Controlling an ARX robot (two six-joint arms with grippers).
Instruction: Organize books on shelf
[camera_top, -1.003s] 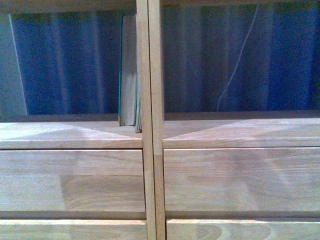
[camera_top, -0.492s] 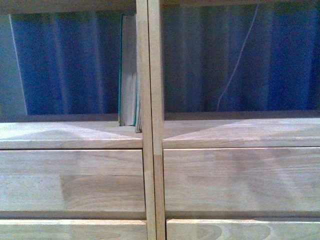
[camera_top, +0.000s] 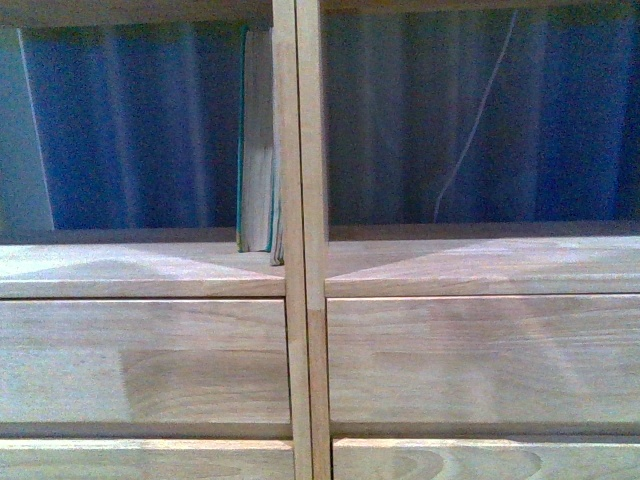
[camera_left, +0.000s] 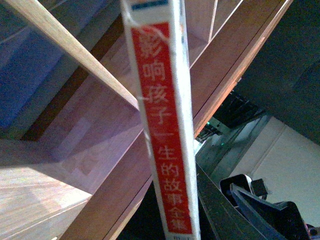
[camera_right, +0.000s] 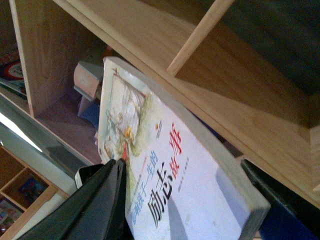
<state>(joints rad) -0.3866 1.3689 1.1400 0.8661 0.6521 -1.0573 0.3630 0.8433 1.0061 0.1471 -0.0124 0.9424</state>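
Right pincer pinched white paperback by near end; long axis slanted, far end pointed toward shelf. Teal book stood upright against centre divider, left bay. Left pincer: could not tell.

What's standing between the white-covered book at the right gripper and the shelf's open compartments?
Nothing visible. The teal books stand against the centre divider in the shelf's left compartment; the rest of it and the right compartment show no obstruction. The white-covered book itself isn't in the front view, so its path is unseen.
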